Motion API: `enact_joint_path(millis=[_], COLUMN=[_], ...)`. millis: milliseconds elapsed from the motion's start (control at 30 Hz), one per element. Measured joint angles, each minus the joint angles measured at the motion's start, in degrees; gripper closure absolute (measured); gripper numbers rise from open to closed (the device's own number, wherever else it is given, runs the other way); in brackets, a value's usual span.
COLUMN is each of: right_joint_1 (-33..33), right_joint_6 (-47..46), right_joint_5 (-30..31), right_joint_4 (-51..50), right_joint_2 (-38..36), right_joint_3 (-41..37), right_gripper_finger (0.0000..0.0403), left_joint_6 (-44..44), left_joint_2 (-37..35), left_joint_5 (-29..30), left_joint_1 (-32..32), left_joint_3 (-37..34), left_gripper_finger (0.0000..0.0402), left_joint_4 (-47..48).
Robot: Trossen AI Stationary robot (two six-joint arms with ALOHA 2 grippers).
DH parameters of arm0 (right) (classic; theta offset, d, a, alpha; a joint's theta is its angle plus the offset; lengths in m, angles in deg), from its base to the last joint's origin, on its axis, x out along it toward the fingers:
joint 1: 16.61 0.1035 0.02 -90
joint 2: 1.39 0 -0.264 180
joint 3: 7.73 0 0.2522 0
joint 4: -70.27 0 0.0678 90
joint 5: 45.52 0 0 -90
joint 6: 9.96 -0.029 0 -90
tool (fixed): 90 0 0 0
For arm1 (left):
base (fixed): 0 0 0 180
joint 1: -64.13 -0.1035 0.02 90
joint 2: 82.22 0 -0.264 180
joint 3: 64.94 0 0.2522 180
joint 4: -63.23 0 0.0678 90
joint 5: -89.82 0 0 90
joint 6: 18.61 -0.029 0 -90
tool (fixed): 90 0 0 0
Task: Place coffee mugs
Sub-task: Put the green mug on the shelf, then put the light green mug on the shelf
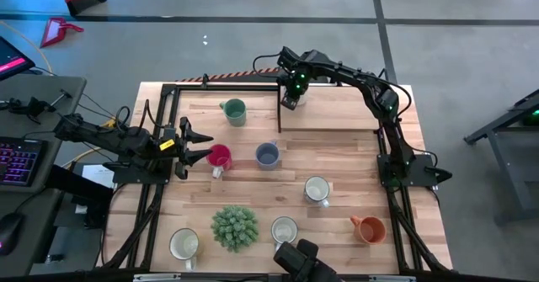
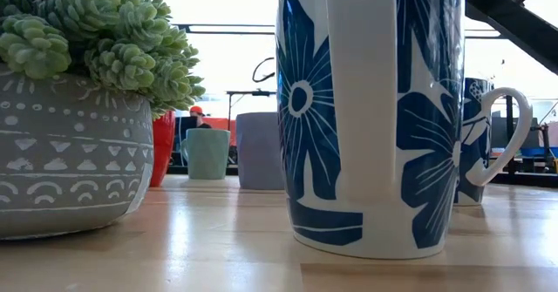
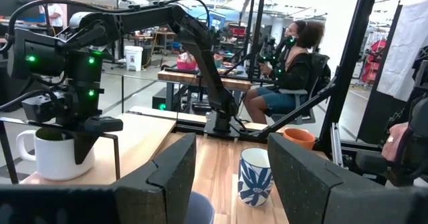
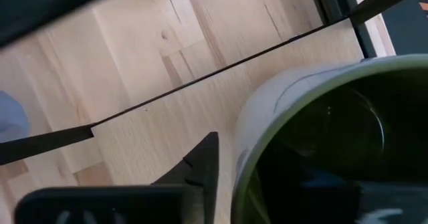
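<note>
Left gripper [image 1: 192, 145]: jaws wide apart, holding nothing. The red mug [image 1: 219, 156] stands just beside its tips, toward the plant [image 1: 234, 227]; I see no contact.

Right gripper [image 1: 290, 95]: down over a white mug with a dark green inside [image 3: 50, 156], at the mug's rim. I cannot tell whether it clamps the wall or has let go. That mug stands upright on the raised wooden platform [image 1: 337, 114], at the table's far side from the plant.

Mug count, high view: eight.
- one under the right gripper, on the platform
- one teal mug [image 1: 233, 110], far from the plant, near the platform's edge
- one red mug
- one blue-grey mug [image 1: 267, 154], beside the red mug
- one orange mug [image 1: 369, 228], well apart from the plant
- three white mugs: one [image 1: 284, 229] just beside the plant, one [image 1: 184, 244] near its other side, one [image 1: 317, 189] between the plant and the platform

Plant: one.
</note>
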Motion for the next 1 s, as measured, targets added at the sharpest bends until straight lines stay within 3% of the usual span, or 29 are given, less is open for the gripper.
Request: enact_joint_path(millis=[267, 633, 767, 1000], right_joint_1=[0.0, 0.0, 0.1, 1.5], right_joint_6=[-0.5, -1.9, -4.9, -7.1], right_joint_5=[0.0, 1.0, -2.2, -1.0], right_joint_4=[-2.9, -26.0, -25.0, -26.8], right_joint_2=[0.1, 0.1, -6.7, -22.4], right_joint_3=[4.9, 23.1, 18.8, 12.0], right_gripper_finger=[0.0267, 0.0258, 0.0258, 0.0258], left_joint_6=[0.0, -1.5, -1.5, -1.6], left_joint_2=[0.0, 0.0, 0.0, 0.0], left_joint_5=[0.0, 0.1, 0.1, 0.2], left_joint_1=[0.0, 0.0, 0.0, 0.0], left_joint_3=[0.0, 0.0, 0.0, 0.0], left_gripper_finger=[0.0227, 0.0227, 0.0227, 0.0227], left_joint_4=[0.0, 1.1, 1.5, 1.9])
